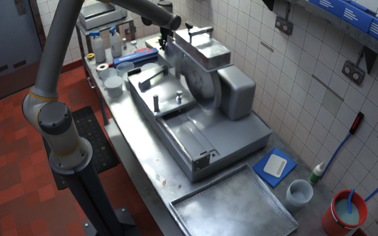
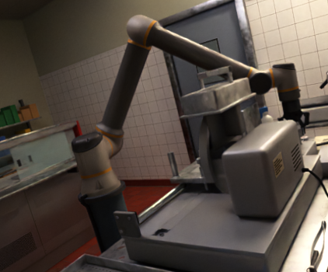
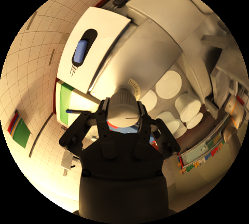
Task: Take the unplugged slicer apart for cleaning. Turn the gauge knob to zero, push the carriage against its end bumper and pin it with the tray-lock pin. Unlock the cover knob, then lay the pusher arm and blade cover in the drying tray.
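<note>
The slicer (image 1: pixel 195 108) stands along the steel counter. At its far end, behind the blade housing, my gripper (image 3: pixel 122 107) is closed around the ribbed gauge knob (image 3: pixel 122 102), beside a printed dial scale (image 3: pixel 135 85). The carriage (image 1: pixel 161 90) sits toward the far end of its rail, with the pusher arm (image 1: pixel 151 77) lying across it. The round blade cover (image 1: pixel 200 83) stands on the blade beside the motor housing (image 1: pixel 236 91). A short pin (image 1: pixel 156 102) and a small knob (image 1: pixel 178 96) stand on the carriage's near edge. The end bumper (image 1: pixel 202 160) is at the rail's near end.
The empty drying tray (image 1: pixel 233 205) lies on the counter at the slicer's near end. White tubs (image 1: pixel 114 86) and spray bottles (image 1: pixel 98 46) crowd the far end near my wrist. A blue mat (image 1: pixel 274 165), a cup (image 1: pixel 299 193) and a red bucket (image 1: pixel 345 213) are at the right.
</note>
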You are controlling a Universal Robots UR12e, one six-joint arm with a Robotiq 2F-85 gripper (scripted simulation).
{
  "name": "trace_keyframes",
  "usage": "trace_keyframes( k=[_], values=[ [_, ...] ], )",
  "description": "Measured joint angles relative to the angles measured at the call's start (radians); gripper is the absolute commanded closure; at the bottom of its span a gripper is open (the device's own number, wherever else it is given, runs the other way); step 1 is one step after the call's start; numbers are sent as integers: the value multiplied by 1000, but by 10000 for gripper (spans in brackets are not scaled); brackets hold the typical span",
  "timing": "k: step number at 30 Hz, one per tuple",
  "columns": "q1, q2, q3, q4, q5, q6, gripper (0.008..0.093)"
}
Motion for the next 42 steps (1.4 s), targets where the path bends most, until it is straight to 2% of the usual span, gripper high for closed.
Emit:
trace_keyframes(
  k=[13,22,30,42],
  values=[
    [0,0,0,0,0,385,934],
    [0,0,0,0,0,576,934],
    [0,0,0,0,0,666,934],
    [0,0,0,0,0,687,934]
  ],
)
